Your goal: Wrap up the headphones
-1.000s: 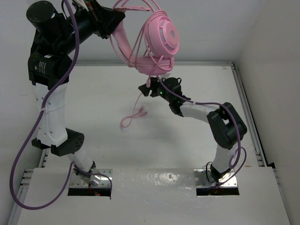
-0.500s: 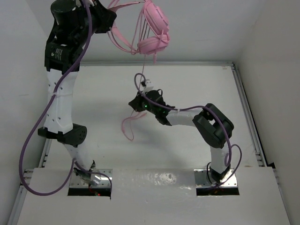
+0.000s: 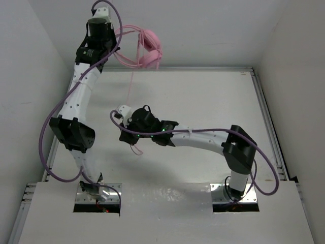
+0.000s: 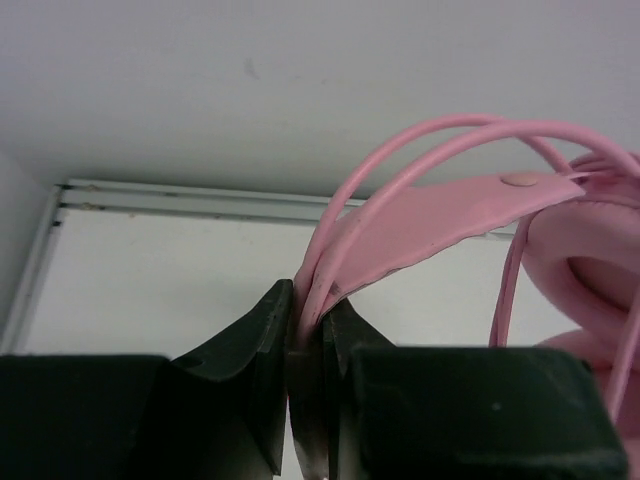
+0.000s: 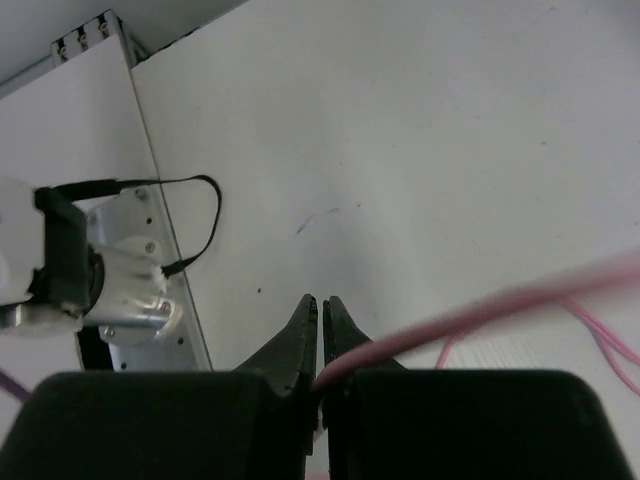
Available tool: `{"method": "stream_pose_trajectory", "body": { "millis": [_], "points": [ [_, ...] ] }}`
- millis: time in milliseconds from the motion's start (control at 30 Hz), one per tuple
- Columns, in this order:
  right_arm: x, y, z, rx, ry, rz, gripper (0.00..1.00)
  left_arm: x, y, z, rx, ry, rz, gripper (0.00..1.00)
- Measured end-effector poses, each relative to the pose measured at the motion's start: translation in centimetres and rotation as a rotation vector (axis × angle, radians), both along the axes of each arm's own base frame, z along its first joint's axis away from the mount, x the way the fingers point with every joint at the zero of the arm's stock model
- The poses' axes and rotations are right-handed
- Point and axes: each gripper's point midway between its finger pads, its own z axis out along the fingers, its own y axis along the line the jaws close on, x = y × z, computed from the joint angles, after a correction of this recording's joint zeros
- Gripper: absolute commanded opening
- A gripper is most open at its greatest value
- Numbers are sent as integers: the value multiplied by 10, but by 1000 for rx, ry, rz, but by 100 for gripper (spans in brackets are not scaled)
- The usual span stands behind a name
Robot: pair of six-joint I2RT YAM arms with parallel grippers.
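Headphones hang at 11 o'clock over the desk, headband pinched in the closed left gripper; right gripper is clamped on the cord, so wrapping looks partly done, with a long run unwound.

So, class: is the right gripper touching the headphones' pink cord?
Touching. The right wrist view shows the right gripper shut on the cord, which runs out from between its jaws toward the right.
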Motion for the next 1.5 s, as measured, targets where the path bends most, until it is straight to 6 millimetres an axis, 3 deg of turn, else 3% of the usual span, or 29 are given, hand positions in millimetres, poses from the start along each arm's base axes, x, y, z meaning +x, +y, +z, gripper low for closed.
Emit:
{"method": "stream_pose_trajectory", "body": {
  "millis": [100,200,300,367,433,500,700,800,900,967,1033,1133,1300,1367,1400,1500],
  "points": [
    [-10,-14,26,-19,-36,21,0,13,9,-21,119,-4,15,0],
    [0,-33,68,-32,-85,-1,0,17,14,-57,263,48,-32,0],
    [44,-60,119,-45,-154,-114,0,8,10,-103,365,135,-134,0],
    [80,-92,145,-79,-205,-222,0,0,3,-126,405,186,-224,0],
    [112,-130,161,-144,-254,-341,0,-8,-8,-136,424,217,-319,0],
    [135,-164,170,-224,-298,-432,0,-17,-23,-136,425,216,-417,0],
    [198,-230,182,-390,-370,-620,0,-52,-66,-104,430,143,-624,0],
    [238,-276,165,-448,-331,-732,0,-72,-82,-90,422,119,-700,0],
    [263,-305,142,-433,-268,-803,0,-83,-99,-73,397,76,-751,0],
    [269,-309,122,-379,-218,-816,0,-86,-105,-59,359,54,-752,0],
    [272,-296,106,-301,-175,-806,1,-89,-107,-44,323,40,-740,0],
    [269,-266,82,-143,-100,-741,23,-98,-106,-21,261,33,-724,0],
    [244,-226,40,178,37,-640,41,-117,-113,15,99,25,-713,0],
    [235,-217,22,252,77,-635,45,-123,-119,30,40,5,-727,0],
    [231,-213,15,273,94,-636,51,-126,-122,36,14,-1,-735,0],
    [226,-196,9,325,106,-629,58,-134,-127,49,-51,-10,-747,0]
  ]
}}
